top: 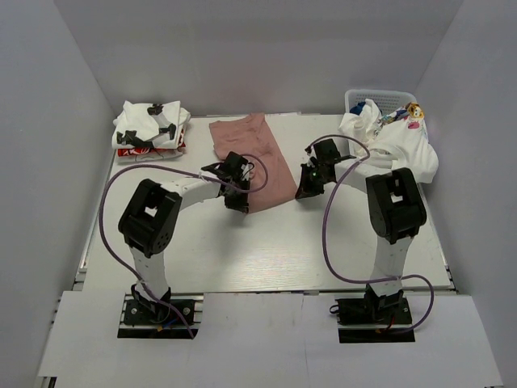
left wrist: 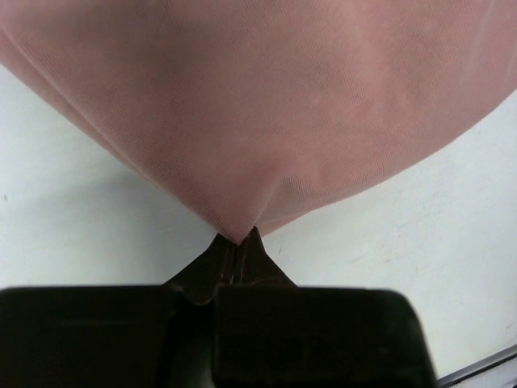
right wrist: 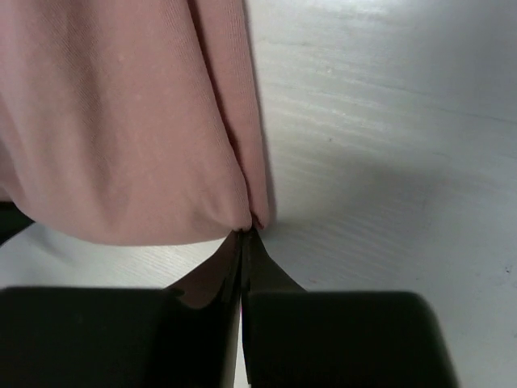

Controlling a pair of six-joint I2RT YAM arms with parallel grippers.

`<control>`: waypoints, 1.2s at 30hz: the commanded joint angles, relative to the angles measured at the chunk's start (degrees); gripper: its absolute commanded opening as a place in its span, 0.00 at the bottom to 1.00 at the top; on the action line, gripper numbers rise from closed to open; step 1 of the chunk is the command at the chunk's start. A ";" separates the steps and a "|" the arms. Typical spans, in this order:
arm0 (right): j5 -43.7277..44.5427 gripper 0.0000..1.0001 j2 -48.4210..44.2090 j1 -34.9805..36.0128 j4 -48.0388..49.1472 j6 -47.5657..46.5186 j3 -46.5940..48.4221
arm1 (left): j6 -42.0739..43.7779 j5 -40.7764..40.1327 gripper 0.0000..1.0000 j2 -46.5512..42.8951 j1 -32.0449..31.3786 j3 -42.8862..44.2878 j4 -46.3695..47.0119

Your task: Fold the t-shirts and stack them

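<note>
A dusty-pink t-shirt lies folded lengthwise on the table's middle, plain side up. My left gripper is shut on its near left corner; the left wrist view shows the pink cloth pinched at the fingertips. My right gripper is shut on its near right corner; the right wrist view shows the pink cloth pinched at the tips. A stack of folded white t-shirts with black prints sits at the far left. Unfolded white tees spill from the basket.
A white plastic mesh basket stands at the far right corner with crumpled shirts hanging over its front. White walls close in the table on three sides. Purple cables loop from both arms over the table.
</note>
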 commanded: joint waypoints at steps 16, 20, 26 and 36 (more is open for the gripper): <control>5.24 0.00 -50.27 5.32 -10.35 5.41 -26.38 | -9.95 14.46 0.00 -42.29 -10.17 -20.43 -5.82; 4.46 0.00 -54.06 6.47 -13.35 5.41 -20.93 | -11.71 13.94 0.00 -44.59 -10.79 -17.36 -8.37; 4.19 0.00 -46.69 6.91 -13.10 5.58 -9.86 | -12.50 4.38 0.00 -46.26 -11.32 -8.67 -11.79; 2.25 0.00 -31.50 7.70 -13.26 4.18 7.72 | -19.62 -18.13 0.00 -41.96 -9.39 -2.23 -22.70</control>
